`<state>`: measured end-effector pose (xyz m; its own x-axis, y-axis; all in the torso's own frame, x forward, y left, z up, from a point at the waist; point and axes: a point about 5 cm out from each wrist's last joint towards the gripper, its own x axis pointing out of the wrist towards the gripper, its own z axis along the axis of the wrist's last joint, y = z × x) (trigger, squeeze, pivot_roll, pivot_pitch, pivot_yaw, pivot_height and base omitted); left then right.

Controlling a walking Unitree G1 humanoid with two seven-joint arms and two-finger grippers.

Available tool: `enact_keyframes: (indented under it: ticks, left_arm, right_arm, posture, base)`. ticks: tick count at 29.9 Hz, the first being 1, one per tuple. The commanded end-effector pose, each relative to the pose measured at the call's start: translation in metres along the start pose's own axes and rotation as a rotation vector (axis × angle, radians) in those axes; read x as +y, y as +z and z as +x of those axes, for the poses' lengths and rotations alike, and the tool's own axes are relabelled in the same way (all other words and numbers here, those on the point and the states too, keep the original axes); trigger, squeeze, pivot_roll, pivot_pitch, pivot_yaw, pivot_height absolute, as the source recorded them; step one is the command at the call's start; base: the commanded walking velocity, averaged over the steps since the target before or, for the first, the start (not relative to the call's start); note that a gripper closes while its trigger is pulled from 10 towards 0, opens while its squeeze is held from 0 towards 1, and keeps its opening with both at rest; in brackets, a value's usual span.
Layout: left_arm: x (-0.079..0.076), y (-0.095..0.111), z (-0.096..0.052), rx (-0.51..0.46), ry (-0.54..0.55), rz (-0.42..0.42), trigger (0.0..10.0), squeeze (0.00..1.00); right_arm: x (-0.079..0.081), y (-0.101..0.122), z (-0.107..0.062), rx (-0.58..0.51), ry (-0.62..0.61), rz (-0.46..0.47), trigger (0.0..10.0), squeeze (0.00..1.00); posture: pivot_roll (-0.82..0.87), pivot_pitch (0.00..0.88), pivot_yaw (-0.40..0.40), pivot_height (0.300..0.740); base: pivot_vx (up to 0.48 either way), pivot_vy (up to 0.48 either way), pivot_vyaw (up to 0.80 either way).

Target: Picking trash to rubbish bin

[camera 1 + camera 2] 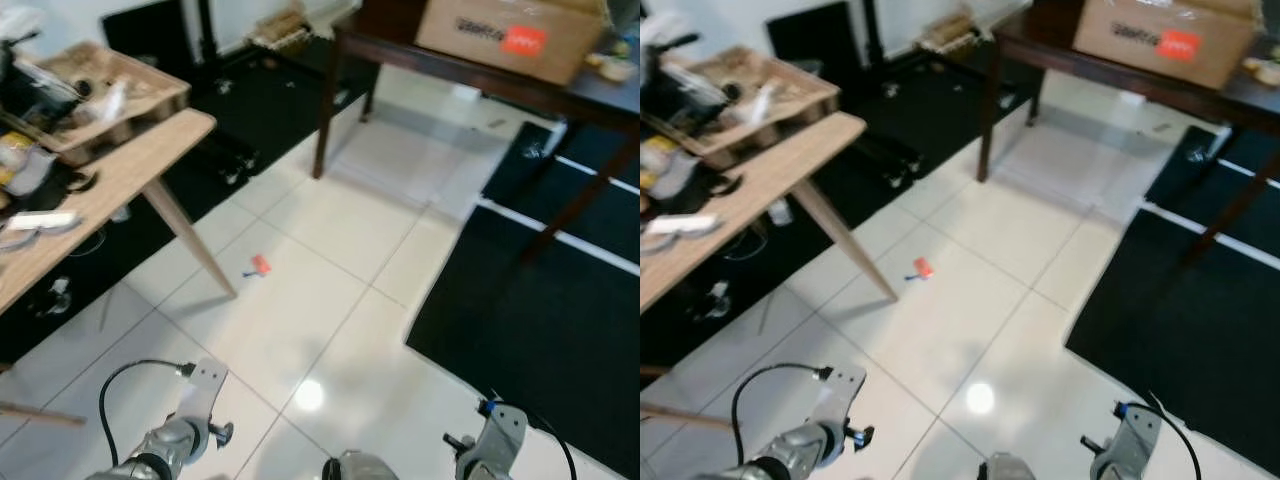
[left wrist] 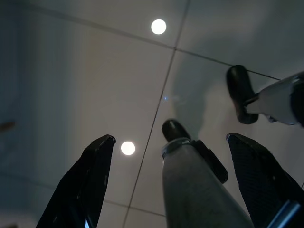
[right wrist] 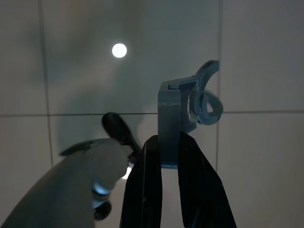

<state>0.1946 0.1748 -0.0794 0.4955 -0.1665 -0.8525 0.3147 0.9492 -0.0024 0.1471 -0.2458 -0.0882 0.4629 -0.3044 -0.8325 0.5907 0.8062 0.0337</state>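
No legible text was found. A line of dark print and an orange-red label (image 1: 524, 40) were seen on the side of the cardboard box (image 1: 500, 35) standing on the dark tabletop (image 1: 480, 85), but the characters were too blurred to be read. No other lettering, numbers, brands or signs were made out in the eye views or wrist views.

Right hand (image 3: 170, 164), black fingers (image 3: 142, 190) clamped on a grey-blue plastic piece (image 3: 183, 111) above pale floor tiles (image 3: 261, 61).
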Motion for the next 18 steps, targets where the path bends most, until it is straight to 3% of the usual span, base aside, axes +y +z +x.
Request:
enact_keyframes:
  ticks: [1,8,15,18]
  left_arm:
    - [-0.004,-0.004,0.001,0.017,-0.005,-0.007,10.0,0.00]
    - [-0.004,-0.006,0.000,0.020,-0.007,0.004,10.0,0.00]
    - [0.008,-0.007,-0.003,0.020,0.005,0.009,10.0,0.00]
    - [0.010,-0.007,-0.004,0.019,0.006,0.006,10.0,0.00]
  right_arm:
    - [-0.002,-0.003,-0.001,0.011,-0.008,0.000,10.0,0.00]
    - [0.000,-0.004,-0.001,0.015,0.001,-0.018,10.0,0.00]
    - [0.002,-0.005,-0.001,0.016,0.005,-0.037,10.0,0.00]
    - [0.002,-0.007,-0.001,0.022,0.004,-0.046,10.0,0.00]
  posture:
    - [0.15,0.084,-0.038,0.740]
    - [0.15,0.084,-0.038,0.740]
    - [0.15,0.078,-0.042,0.740]
    - [0.14,0.072,-0.042,0.740]
  base:
    - [0.000,0.000,-0.80]
    - [0.000,0.000,-0.80]
    - [0.000,0.000,-0.80]
    - [0.000,0.000,0.00]
